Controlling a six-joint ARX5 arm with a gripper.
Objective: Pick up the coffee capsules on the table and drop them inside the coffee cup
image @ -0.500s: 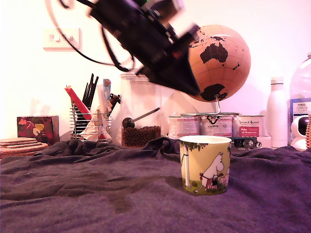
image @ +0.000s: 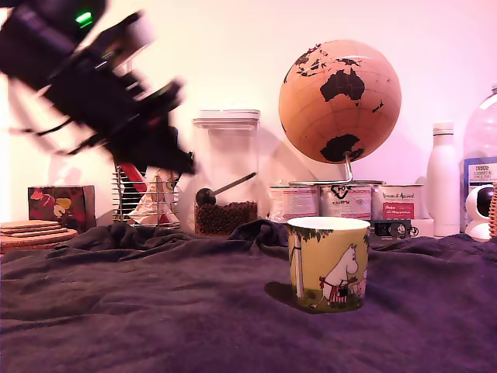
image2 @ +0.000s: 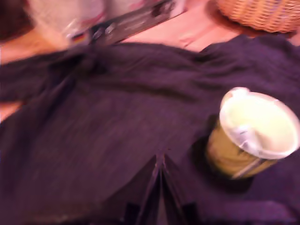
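The yellow-green coffee cup (image: 328, 263) with its white cartoon figure stands upright on the dark cloth-covered table (image: 155, 311), right of centre in the exterior view. In the wrist view the cup (image2: 234, 154) shows its pale inside, where a small whitish shape (image2: 243, 135) lies; it is too blurred to say whether this is a coffee capsule. No capsule shows on the cloth. My gripper (image: 180, 162) hangs high at the exterior view's left, well away from the cup and blurred by motion. In the wrist view the gripper (image2: 159, 161) has its fingers pressed together, holding nothing.
Along the back stand a wire holder with pens (image: 144, 194), a clear jar of coffee beans (image: 225, 175), a globe (image: 340, 101), labelled tins (image: 345, 200) and a white bottle (image: 443, 179). Cork coasters (image: 31, 233) lie at the far left. A wicker basket (image2: 258, 14) sits beyond the cloth.
The arm has swung from above the cup's area, in front of the globe, over to the exterior view's left. The cup has not moved.
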